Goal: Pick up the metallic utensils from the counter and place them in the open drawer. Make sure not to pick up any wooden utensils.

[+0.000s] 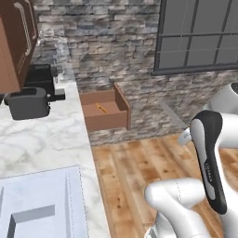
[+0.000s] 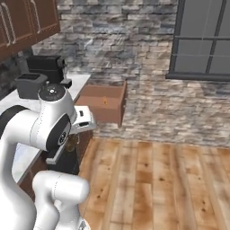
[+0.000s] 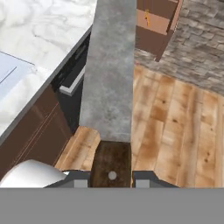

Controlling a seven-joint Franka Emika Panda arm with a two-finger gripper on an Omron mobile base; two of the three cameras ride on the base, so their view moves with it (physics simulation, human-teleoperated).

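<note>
Carrying the knife [image 3: 109, 87]: my gripper [image 3: 112, 178] is clamped on its dark handle, blade sticking out ahead over the wood floor, beside the counter [image 3: 43, 26]. Drawer [image 1: 104, 110] is open further along w/ the orange utensil [image 1: 101, 108] already inside. Next I need to swing over the drawer, drop low, then release.

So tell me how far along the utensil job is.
Done: the orange-handled utensil lies on the bottom of the open drawer. In hand: the gripper is shut on the knife, its dark brown handle between the fingertips and its blade pointing toward the drawer, above the wooden floor beside the marble counter. Left: carry the knife to the drawer and release it inside.
</note>
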